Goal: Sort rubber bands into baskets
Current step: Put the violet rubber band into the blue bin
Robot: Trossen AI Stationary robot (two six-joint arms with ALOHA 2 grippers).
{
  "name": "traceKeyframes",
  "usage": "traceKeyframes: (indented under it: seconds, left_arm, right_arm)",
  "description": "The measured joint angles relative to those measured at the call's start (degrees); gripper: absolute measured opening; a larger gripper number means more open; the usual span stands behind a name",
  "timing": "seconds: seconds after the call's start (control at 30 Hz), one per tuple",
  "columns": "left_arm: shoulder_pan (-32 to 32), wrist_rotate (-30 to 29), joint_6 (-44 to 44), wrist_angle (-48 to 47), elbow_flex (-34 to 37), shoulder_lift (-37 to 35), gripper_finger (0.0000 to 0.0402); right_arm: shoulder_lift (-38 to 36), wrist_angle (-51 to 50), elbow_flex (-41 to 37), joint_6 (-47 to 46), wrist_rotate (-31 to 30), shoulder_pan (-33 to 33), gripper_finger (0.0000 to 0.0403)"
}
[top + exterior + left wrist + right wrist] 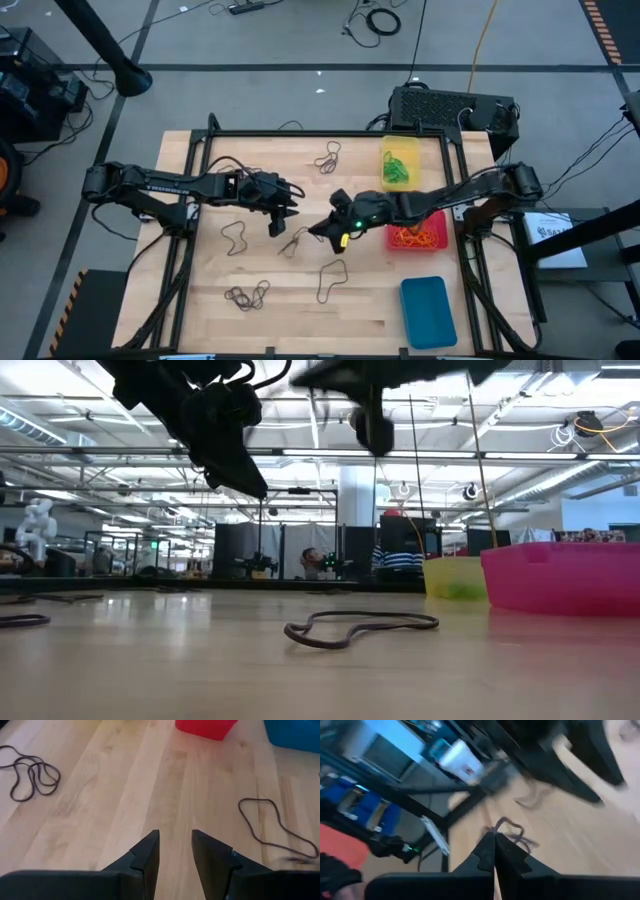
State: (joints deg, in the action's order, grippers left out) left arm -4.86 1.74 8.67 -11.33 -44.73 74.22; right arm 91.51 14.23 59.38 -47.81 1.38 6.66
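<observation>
- Pale wooden planks make up the table (370, 310), ringed by a black frame, with a big workshop hall behind it in the low view.
- Right hand (324, 231) hangs near the table's middle, fingers pressed together; the wrist view shows a dark rubber loop (512, 831) at their tips, though I cannot tell whether it is pinched.
- Left hand (281, 215) hovers just at nine o'clock of the right one, fingers (147, 855) apart and holding nothing.
- Nearest loose work: a brown-black rubber band (331, 280) on the planks at about six o'clock of the right hand, its long axis running twelve to six; the right hand is the nearer.
- Further bands: a clump (246, 295) at seven o'clock, another (327, 158) at twelve.
- Baskets stand at three o'clock: yellow tray (399, 160) with green bands, red tray (417, 237) with orange ones, blue tray (428, 311) seemingly bare.
</observation>
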Motion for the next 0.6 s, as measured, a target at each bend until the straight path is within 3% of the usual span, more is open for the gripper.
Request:
traceKeyframes:
  seconds: [0.17,0.23,0.33,0.4,0.6]
  left_arm:
    - [0.0,0.0,-1.2,0.0,0.0,0.0,0.0121]
    - [0.0,0.0,-1.7,0.0,0.0,0.0,0.0121]
    - [0.0,0.0,-1.8,0.1,0.0,0.0,0.0121]
    - [0.0,0.0,-1.8,0.0,0.0,0.0,0.0121]
    - [0.0,-0.1,-2.0,0.1,0.0,0.0,0.0121]
  right_arm:
    - [-5.3,-2.5,1.9,7.0,0.1,0.2,0.0]
    - [-7.3,-9.3,2.1,7.7,-4.4,0.3,0.0]
    - [-7.7,-27.2,2.0,1.8,-12.7,-0.1,0.0]
    - [-6.1,-37.1,1.2,-1.3,-13.6,-0.7,0.0]
    - [-1.9,-42.3,-1.5,-7.9,-10.8,-1.2,0.0]
